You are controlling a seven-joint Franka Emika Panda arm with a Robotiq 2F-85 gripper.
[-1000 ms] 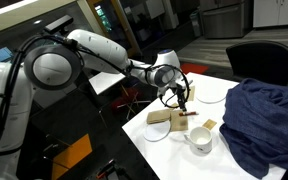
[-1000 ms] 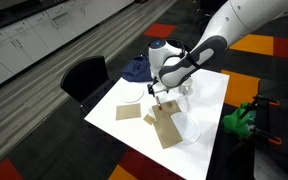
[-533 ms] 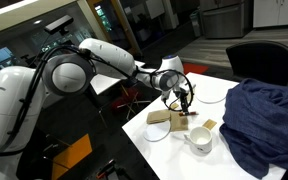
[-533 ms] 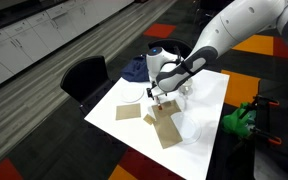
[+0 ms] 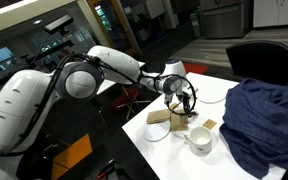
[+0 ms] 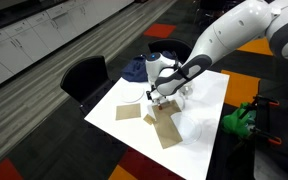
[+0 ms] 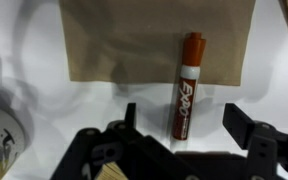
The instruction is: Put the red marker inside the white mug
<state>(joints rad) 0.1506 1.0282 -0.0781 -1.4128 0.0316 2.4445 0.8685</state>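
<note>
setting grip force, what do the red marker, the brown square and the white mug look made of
The red marker: likely smooth plastic; slight sheen on the cap, printed label.
The brown square: flat and matte, cardboard or cork, cannot tell which.
The white mug: white with a printed design, probably glazed ceramic, too small to be sure.
</note>
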